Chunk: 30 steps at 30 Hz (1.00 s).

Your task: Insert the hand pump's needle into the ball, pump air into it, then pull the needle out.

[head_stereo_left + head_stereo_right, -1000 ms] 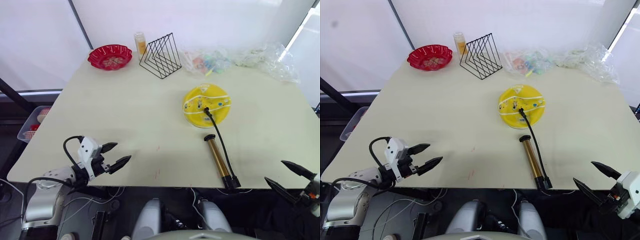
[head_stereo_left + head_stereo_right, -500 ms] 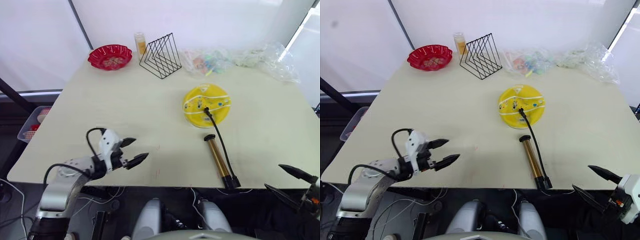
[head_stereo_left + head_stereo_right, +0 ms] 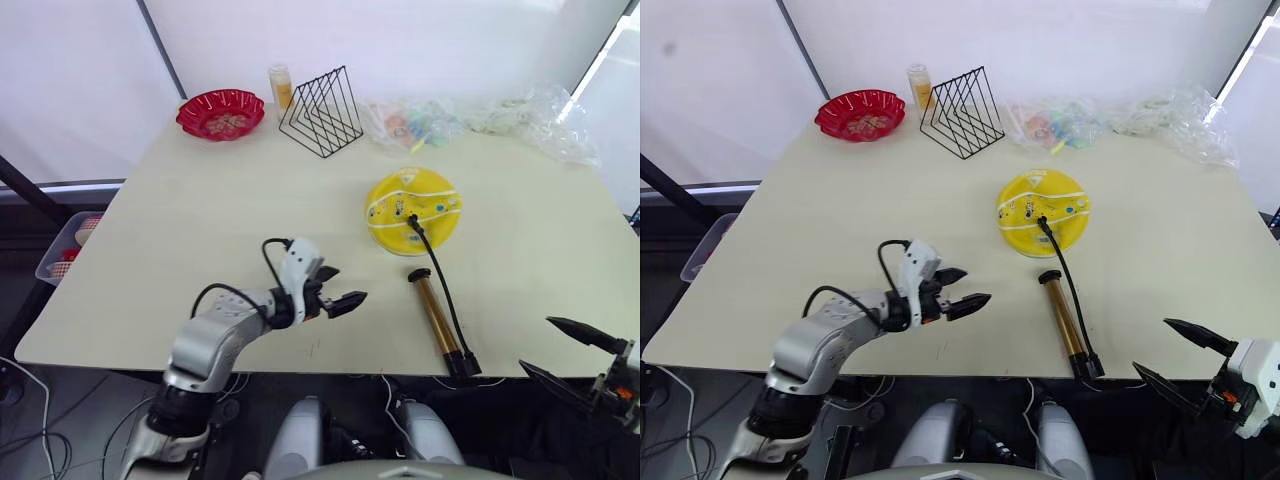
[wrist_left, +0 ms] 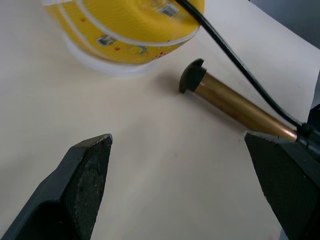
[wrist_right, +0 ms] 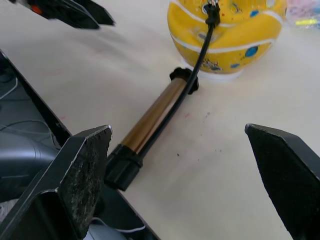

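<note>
Left claw [image 3: 338, 290], fingers spread and empty, hovers over the worktop [image 3: 200, 230] near the pump [image 3: 438, 322], which lies beside the ball [image 3: 413, 208], hose already plugged in; right claw [image 3: 565, 350] waits open. Next, seemingly: grip and pump.

Beige table [image 3: 250, 220], white walls [image 3: 420, 40]

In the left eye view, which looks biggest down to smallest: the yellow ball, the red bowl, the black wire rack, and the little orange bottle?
1. Yellow ball, largest, though it lies nearer the camera.
2. Red bowl and black wire rack look about alike; I would not rank them.
3. Orange bottle, clearly smallest.
</note>
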Available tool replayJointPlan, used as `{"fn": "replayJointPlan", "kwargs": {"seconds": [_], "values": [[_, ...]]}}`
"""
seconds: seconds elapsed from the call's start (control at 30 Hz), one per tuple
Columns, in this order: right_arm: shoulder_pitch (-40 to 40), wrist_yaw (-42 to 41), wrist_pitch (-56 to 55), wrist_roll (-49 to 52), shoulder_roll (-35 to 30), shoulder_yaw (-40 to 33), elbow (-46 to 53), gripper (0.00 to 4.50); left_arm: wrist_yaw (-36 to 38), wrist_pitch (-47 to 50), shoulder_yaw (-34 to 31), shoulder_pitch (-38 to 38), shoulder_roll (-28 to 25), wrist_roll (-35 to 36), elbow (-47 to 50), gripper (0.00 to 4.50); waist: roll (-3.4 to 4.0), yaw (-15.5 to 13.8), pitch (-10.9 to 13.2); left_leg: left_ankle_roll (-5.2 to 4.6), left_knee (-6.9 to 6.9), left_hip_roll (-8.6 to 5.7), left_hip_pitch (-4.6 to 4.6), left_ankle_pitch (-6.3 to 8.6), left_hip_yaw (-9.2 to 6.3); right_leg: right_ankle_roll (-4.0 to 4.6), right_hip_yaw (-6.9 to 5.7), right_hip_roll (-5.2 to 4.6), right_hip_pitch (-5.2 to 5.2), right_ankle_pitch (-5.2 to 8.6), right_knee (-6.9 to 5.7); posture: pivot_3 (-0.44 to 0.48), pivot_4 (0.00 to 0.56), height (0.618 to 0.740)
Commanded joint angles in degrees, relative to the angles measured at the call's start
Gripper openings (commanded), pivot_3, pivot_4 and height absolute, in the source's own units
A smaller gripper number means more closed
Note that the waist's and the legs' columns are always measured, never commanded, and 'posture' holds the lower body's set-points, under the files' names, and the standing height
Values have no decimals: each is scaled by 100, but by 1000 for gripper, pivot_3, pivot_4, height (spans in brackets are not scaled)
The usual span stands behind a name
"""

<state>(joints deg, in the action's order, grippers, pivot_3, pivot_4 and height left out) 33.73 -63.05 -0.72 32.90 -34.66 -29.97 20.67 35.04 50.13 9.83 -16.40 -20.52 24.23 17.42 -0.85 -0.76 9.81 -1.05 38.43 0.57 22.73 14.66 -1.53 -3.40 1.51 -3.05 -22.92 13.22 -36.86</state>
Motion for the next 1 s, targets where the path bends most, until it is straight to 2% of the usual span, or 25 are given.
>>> {"fn": "replayJointPlan", "kwargs": {"seconds": [0.03, 0.23, 0.47, 0.6, 0.77, 0.83, 1.0], "values": [[15, 13, 60, 113, -84, -99, 160, 4500, -121, 50, 424, -326, 275, -142, -220, 4458, 0, 4, 0, 0, -1, -1, 0, 0, 1, 1, 0, 1, 0, 0, 0, 0, 150, 740], [-69, 37, 55, -7, -84, 30, 66, 4500, -458, 499, 445, -856, 1345, 35, -1295, 4458, 0, -2, -1, 0, 1, -5, 2, 0, 5, 0, -1, 0, 0, 0, 0, 0, 150, 740], [-122, 79, 27, -74, -66, 121, 33, 4500, -580, 852, 509, -1382, 2135, -17, -2318, 4458, 0, 2, 0, 0, 2, -10, 6, 0, 9, -1, -4, 2, 0, 0, 0, 0, 150, 740], [-64, 73, -38, -116, -52, 121, 16, 4500, -922, 1036, 378, -1515, 2690, -66, -2741, 4458, 0, 0, 0, 0, 2, -13, 10, 0, 8, -8, -4, 0, 0, -3, 1, 0, 150, 740], [20, 83, -85, -124, -31, 90, 26, 4500, -1361, 988, 366, -1547, 3098, -285, -3041, 4458, 1, 5, -1, 0, 1, -13, 9, 0, 7, -14, -5, 1, -1, -3, 1, 0, 150, 740], [45, 89, -101, -128, -31, 75, 31, 4500, -1699, 1019, 149, -1573, 3306, -331, -3185, 4458, 2, 7, -2, 0, 2, -13, 9, 0, 7, -15, -4, 1, 0, -1, 1, 0, 150, 740], [70, 95, -119, -131, -36, 48, 32, 4500, -2108, 870, -25, -1674, 3426, -350, -3361, 4458, -3, 27, -11, 0, 4, -11, -5, 0, 6, -22, -2, 3, 5, 11, 0, 0, 150, 740]]}}
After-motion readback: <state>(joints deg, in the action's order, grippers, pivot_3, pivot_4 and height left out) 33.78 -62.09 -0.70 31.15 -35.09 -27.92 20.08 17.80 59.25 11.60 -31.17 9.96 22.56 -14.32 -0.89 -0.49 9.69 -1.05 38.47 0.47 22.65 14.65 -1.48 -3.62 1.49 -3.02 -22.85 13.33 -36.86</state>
